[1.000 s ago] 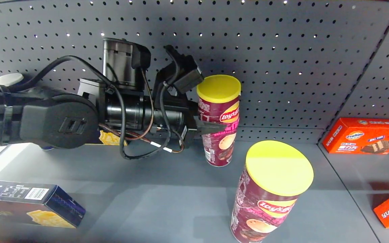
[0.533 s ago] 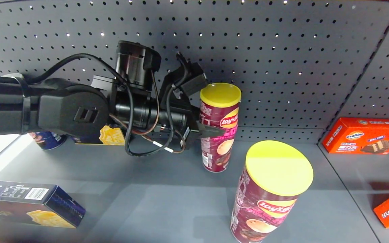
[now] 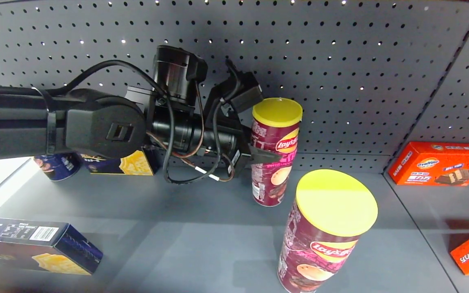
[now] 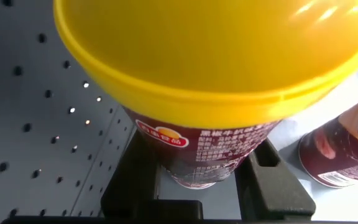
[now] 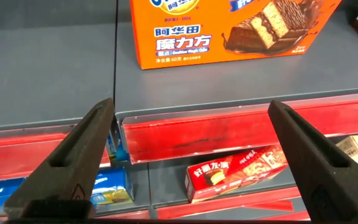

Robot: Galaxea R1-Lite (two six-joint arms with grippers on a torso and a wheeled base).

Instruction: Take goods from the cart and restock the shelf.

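1. Maroon can (image 3: 275,150) with a yellow lid (image 3: 277,112) stands upright at the back of the grey shelf (image 3: 202,240), close to the pegboard (image 3: 340,61). Whether its base touches the shelf cannot be told.
2. Left gripper (image 3: 273,156) is clamped on the can at mid-height, a finger on either side, with its arm coming in from the left. The wrist view shows the same grip (image 4: 201,177) under the lid.
3. Second can (image 3: 324,232) of the same kind stands nearer the front edge, to the right of the first and apart from it.
4. Right gripper (image 5: 191,109) has its fingers spread wide with nothing between them. It faces a grey shelf that bears an orange box (image 5: 229,31) and has a red strip (image 5: 241,134) along its edge.
5. Blue box (image 3: 35,244) lies flat at the front left of the shelf.
6. Another orange box (image 3: 438,162) lies in the next bay to the right.
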